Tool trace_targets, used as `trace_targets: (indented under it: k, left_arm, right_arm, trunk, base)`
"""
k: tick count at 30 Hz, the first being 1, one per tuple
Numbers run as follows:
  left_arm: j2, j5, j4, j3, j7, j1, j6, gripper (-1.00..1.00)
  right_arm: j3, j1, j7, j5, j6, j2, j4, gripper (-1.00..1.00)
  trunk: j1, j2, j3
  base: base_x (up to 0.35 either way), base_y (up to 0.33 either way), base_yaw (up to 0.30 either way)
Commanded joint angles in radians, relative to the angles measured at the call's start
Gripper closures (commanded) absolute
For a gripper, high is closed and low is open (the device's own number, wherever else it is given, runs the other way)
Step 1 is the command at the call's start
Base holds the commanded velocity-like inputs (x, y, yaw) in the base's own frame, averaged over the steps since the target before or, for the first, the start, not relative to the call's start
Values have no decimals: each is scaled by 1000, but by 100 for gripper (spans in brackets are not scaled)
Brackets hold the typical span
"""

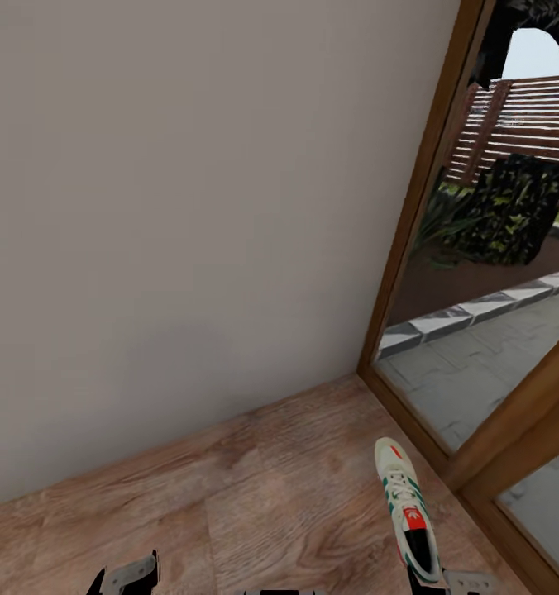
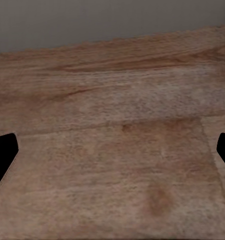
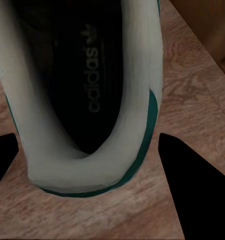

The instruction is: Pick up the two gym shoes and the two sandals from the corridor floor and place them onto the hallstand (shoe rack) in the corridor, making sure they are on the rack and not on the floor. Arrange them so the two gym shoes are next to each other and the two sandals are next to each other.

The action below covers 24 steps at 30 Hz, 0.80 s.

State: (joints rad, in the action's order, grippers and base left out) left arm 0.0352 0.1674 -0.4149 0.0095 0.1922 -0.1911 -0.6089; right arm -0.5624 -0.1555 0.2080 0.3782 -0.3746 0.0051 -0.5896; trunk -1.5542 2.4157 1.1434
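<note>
One gym shoe (image 1: 406, 502), white with green stripes and a red tongue patch, lies lengthwise low over the corridor floor (image 1: 263, 487), toe pointing away from me. My right gripper (image 1: 445, 583) is at its heel. In the right wrist view its two fingers (image 3: 192, 190) press against both sides of the heel collar (image 3: 142, 100), so the right gripper (image 3: 87, 145) is shut on the shoe. I cannot tell whether the sole touches the planks. My left gripper (image 1: 126, 578) hangs open over bare floor (image 2: 112, 100). The sandals and the hallstand are out of view.
A plain grey wall (image 1: 188, 207) rises straight ahead and meets the floor close in front. To the right stands a glass door in a brown wooden frame (image 1: 412, 215), with a paved patio and shrubs behind it.
</note>
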Motion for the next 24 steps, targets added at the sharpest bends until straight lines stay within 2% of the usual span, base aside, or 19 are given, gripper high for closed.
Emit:
trace_targets:
  k: [1, 24]
  left_arm:
    - [0, 4, 1, -2, 1, -1, -3, -100]
    - [0, 1, 2, -3, 1, 0, -3, -100]
  right_arm:
    - [-8, -1, 8, 4, -4, 1, 2, 100]
    - [-8, -1, 8, 4, -4, 1, 10, 100]
  trunk:
    - [0, 0, 1]
    - [0, 0, 1]
  base:
    - [0, 0, 279]
    - [0, 0, 279]
